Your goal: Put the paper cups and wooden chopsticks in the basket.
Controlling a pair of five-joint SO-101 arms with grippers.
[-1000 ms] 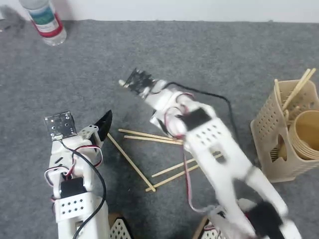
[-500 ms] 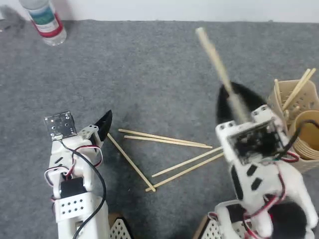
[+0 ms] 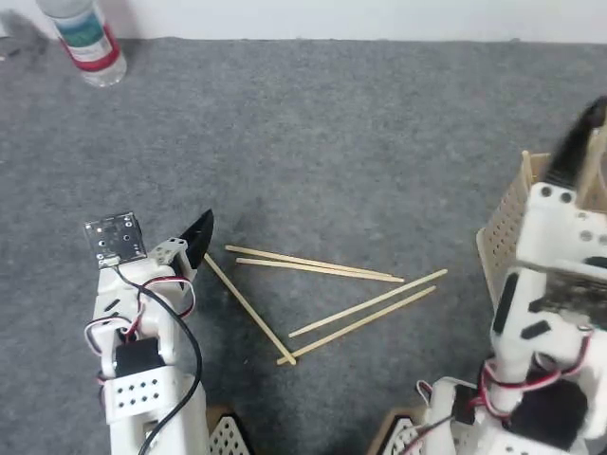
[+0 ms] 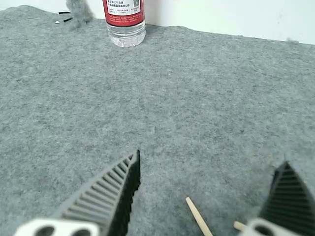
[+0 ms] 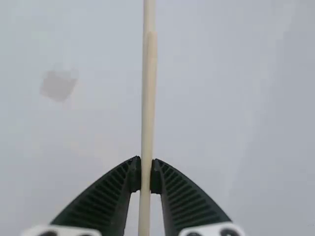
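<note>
Up by the basket (image 3: 501,248) at the right side of the counter (image 3: 332,133), our right claw (image 3: 580,142) is pinching two wooden chopsticks (image 5: 147,73), which stick straight out past its tips. Five more chopsticks (image 3: 313,263) lie loose on the grey counter between our two arms, apart from the basket. Our left claw (image 4: 211,160) is spread wide, low by the end of one loose stick (image 4: 197,216). We see a water bottle (image 3: 85,38) standing far off at the back.
</note>
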